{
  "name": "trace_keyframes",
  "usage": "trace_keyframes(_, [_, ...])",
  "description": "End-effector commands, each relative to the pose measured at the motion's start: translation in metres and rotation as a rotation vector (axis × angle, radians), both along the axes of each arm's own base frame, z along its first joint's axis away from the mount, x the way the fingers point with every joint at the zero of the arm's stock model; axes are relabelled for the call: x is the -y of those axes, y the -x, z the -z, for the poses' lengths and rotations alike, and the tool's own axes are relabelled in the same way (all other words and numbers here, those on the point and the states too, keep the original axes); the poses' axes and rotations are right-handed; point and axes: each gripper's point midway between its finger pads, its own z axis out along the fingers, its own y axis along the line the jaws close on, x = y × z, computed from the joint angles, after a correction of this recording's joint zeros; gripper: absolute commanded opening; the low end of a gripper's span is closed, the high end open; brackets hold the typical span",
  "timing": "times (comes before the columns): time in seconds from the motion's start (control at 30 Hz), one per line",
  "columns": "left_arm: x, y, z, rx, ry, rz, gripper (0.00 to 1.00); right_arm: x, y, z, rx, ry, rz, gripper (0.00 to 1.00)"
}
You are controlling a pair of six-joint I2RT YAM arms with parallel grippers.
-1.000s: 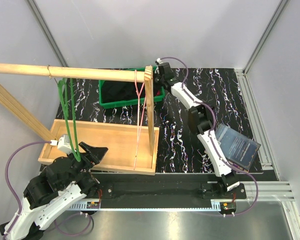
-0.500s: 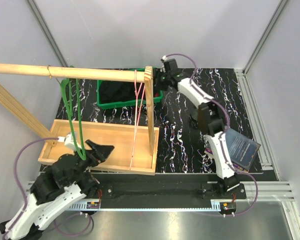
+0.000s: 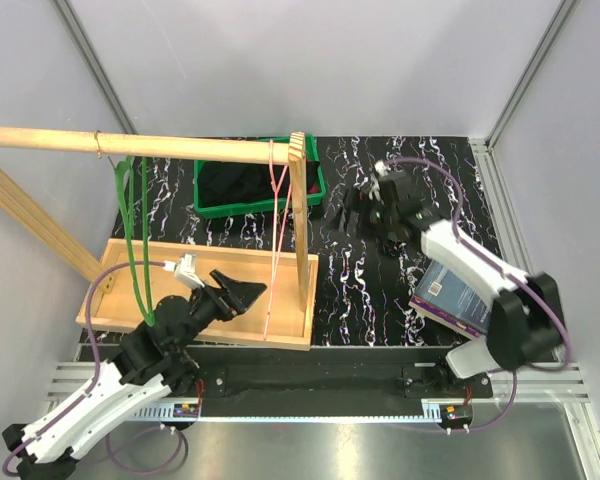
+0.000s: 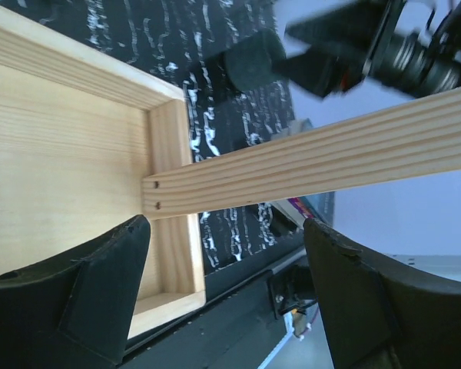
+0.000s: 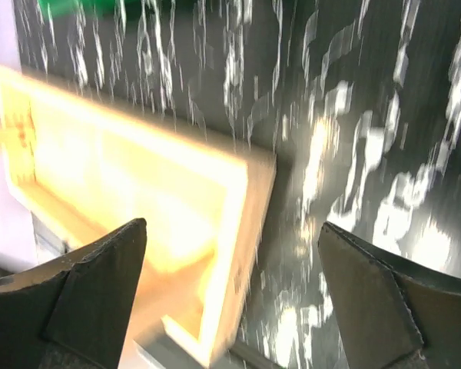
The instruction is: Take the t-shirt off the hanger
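Observation:
The black t-shirt (image 3: 245,183) lies bunched in a green bin (image 3: 318,180) at the back, off any hanger. A bare green hanger (image 3: 135,240) and a bare pink hanger (image 3: 277,230) hang from the wooden rod (image 3: 180,148). My left gripper (image 3: 252,298) is open over the wooden tray (image 3: 110,290), right of the green hanger and touching nothing. In the left wrist view the left gripper (image 4: 227,300) frames the tray corner (image 4: 173,231) and the post (image 4: 330,157). My right gripper (image 3: 342,216) is open and empty above the table, right of the post (image 3: 300,220). The right wrist view is blurred; the right gripper (image 5: 230,300) is wide open above the black table.
A blue book (image 3: 458,297) lies on the black marbled table (image 3: 440,180) by the right arm's base. The rod's upright post stands at the tray's right end. Slanted wooden struts (image 3: 30,220) run along the left wall.
My right arm has pulled back from the top of the post to the middle of the table, and its jaws have opened. My left gripper has moved right over the tray.

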Motion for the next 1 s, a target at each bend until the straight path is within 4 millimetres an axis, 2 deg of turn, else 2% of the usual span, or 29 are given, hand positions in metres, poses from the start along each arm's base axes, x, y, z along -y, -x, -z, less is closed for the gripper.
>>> trace_keyframes(0.0, [0.026, 0.002, -0.02, 0.073, 0.19, 0.087, 0.85, -0.003, 0.065, -0.033, 0.104, -0.088, -0.064, 1.0])
trace_keyframes(0.03, [0.028, 0.005, -0.02, 0.078, 0.212, 0.109, 0.85, 0.005, 0.083, -0.015, 0.075, -0.079, -0.064, 1.0])
trace_keyframes(0.07, [0.031, 0.005, -0.011, 0.058, 0.236, 0.111, 0.85, 0.011, 0.097, -0.034, 0.132, -0.128, -0.057, 1.0])
trace_keyframes(0.1, [0.03, 0.007, -0.011, 0.061, 0.262, 0.114, 0.86, 0.019, 0.109, -0.019, 0.118, -0.124, -0.049, 1.0])
trace_keyframes(0.13, [0.031, 0.008, -0.004, 0.054, 0.269, 0.122, 0.86, 0.023, 0.117, -0.02, 0.128, -0.151, -0.031, 1.0])
trace_keyframes(0.17, [0.03, 0.008, -0.002, 0.041, 0.285, 0.113, 0.86, 0.029, 0.128, -0.04, 0.212, -0.215, -0.026, 1.0])
trace_keyframes(0.2, [0.028, 0.01, -0.005, 0.045, 0.313, 0.112, 0.86, 0.03, 0.136, -0.026, 0.229, -0.254, -0.034, 1.0])
trace_keyframes(0.23, [0.029, 0.01, 0.003, 0.022, 0.333, 0.109, 0.86, 0.033, 0.142, -0.026, 0.22, -0.302, 0.0, 1.0])
trace_keyframes(0.27, [0.029, 0.011, 0.006, 0.014, 0.344, 0.111, 0.86, 0.04, 0.151, -0.038, 0.279, -0.363, 0.021, 1.0])
trace_keyframes(0.3, [0.027, 0.013, -0.001, 0.039, 0.386, 0.117, 0.86, 0.047, 0.155, -0.013, 0.249, -0.362, 0.065, 1.0])
trace_keyframes(0.33, [0.029, 0.014, 0.006, 0.018, 0.398, 0.12, 0.86, 0.05, 0.159, -0.007, 0.22, -0.403, 0.103, 1.0])
trace_keyframes(0.37, [0.028, 0.015, 0.002, 0.024, 0.418, 0.125, 0.86, 0.053, 0.168, -0.013, 0.254, -0.45, 0.099, 1.0])
trace_keyframes(0.4, [0.029, 0.016, 0.009, 0.023, 0.427, 0.13, 0.86, 0.055, 0.174, 0.009, 0.206, -0.443, 0.107, 1.0])
trace_keyframes(0.43, [0.031, 0.017, 0.018, 0.0, 0.423, 0.138, 0.86, 0.055, 0.178, 0.013, 0.166, -0.488, 0.128, 1.0])
trace_keyframes(0.47, [0.032, 0.018, 0.021, -0.008, 0.416, 0.148, 0.86, 0.056, 0.185, 0.007, 0.183, -0.547, 0.117, 1.0])
trace_keyframes(0.5, [0.033, 0.019, 0.027, -0.022, 0.396, 0.151, 0.86, 0.055, 0.188, 0.024, 0.14, -0.559, 0.132, 1.0])
trace_keyframes(0.53, [0.036, 0.021, 0.032, -0.03, 0.379, 0.168, 0.86, 0.054, 0.19, 0.026, 0.104, -0.601, 0.144, 1.0])
trace_keyframes(0.67, [0.04, 0.024, 0.053, -0.07, 0.343, 0.188, 0.86, 0.049, 0.191, 0.074, -0.041, -0.534, 0.168, 1.0])
trace_keyframes(0.73, [0.042, 0.025, 0.07, -0.109, 0.34, 0.191, 0.86, 0.054, 0.192, 0.089, -0.062, -0.474, 0.181, 1.0])
trace_keyframes(0.8, [0.041, 0.024, 0.075, -0.113, 0.332, 0.187, 0.87, 0.052, 0.195, 0.089, -0.052, -0.466, 0.145, 1.0])
trace_keyframes(0.97, [0.041, 0.026, 0.082, -0.113, 0.292, 0.198, 0.88, 0.046, 0.202, 0.067, 0.048, -0.513, 0.047, 1.0])
